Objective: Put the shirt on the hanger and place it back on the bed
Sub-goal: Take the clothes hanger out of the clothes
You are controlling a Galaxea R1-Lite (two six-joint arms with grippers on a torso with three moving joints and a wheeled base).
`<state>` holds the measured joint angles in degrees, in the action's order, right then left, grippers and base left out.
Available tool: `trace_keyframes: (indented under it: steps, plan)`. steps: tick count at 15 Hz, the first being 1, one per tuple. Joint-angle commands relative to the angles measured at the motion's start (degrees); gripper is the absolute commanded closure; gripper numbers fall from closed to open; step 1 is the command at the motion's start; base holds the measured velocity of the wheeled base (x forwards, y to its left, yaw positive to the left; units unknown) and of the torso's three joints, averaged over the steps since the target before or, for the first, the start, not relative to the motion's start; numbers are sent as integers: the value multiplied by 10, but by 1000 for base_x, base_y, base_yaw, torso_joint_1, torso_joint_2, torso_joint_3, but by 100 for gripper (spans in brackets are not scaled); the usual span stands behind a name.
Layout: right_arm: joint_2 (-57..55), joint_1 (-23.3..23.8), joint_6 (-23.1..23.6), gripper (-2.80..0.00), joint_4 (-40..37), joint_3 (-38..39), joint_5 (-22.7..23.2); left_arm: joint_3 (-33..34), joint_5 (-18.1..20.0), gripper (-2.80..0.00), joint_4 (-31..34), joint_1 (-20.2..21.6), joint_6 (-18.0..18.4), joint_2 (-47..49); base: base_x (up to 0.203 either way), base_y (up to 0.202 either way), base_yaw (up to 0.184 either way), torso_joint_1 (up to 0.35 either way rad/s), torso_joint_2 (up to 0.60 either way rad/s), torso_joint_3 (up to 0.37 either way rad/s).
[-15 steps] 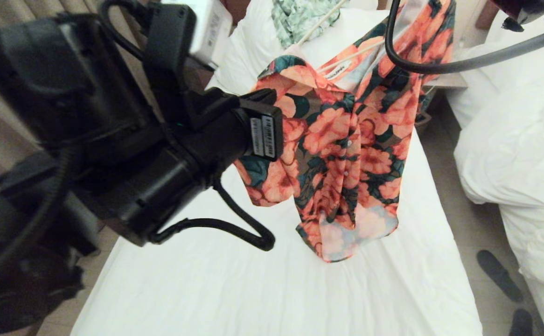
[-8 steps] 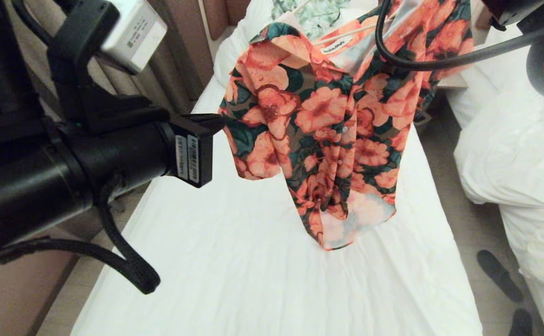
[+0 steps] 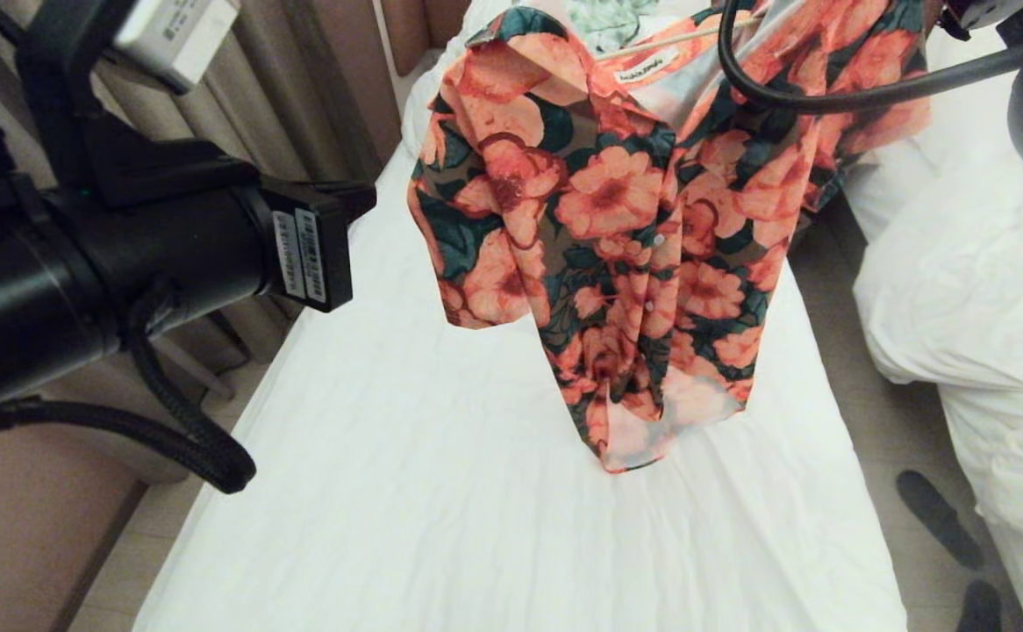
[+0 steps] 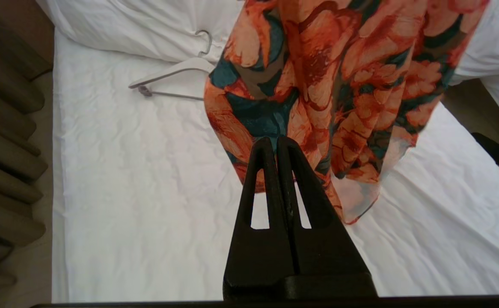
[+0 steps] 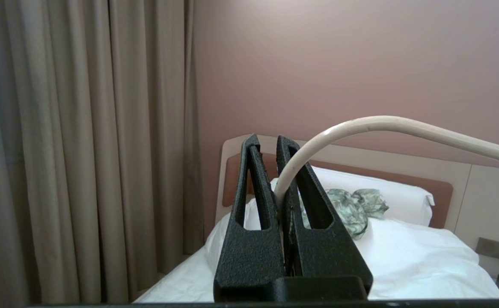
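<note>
The shirt (image 3: 617, 202), coral flowers on dark green, hangs in the air over the bed (image 3: 441, 491), draped on the thin cream hanger (image 3: 652, 46). Its lower hem reaches down to about the sheet. In the right wrist view my right gripper (image 5: 267, 143) is shut on the hanger's hook (image 5: 382, 124); this gripper is beyond the top right of the head view. My left gripper (image 4: 274, 143) is shut and holds nothing. It points at the shirt's (image 4: 339, 85) sleeve side, a short way off to its left.
A thicker white hanger (image 4: 176, 70) lies on the sheet near the duvet heap. A green-and-white garment (image 5: 352, 209) sits by the pillow. The neighbouring bed (image 3: 976, 290) stands on the right, with dark slippers (image 3: 937, 518) on the floor. Curtains (image 3: 301, 88) hang on the left. The right arm's cable (image 3: 827, 96) crosses the shirt.
My left arm has drawn back to the left, away from the shirt's shoulder. The shirt now hangs free and a little higher and more spread out.
</note>
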<state>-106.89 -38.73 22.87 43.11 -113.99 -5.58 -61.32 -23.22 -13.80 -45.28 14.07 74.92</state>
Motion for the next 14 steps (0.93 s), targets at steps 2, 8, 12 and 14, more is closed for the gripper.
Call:
trace_keyframes:
  steps: [2, 8, 12, 14]
  plan:
    - [0, -1, 2, 0, 3, 0, 0, 1, -2, 0, -1, 4, 1, -10, 0, 0, 0, 0, 0, 0]
    - [0, -2, 6, 0, 1, 0, 0, -1, -1, 0, -2, 19, 1, -14, 0, 0, 0, 0, 0, 0]
    - [-1, -3, 6, 0, -2, 0, 0, -4, 1, 0, -6, 19, -1, -12, 0, 0, 0, 0, 0, 0]
    - [-3, -2, 5, 0, -7, 3, 0, -13, 9, 0, -11, 13, -13, -8, 0, 0, 0, 0, 0, 0]
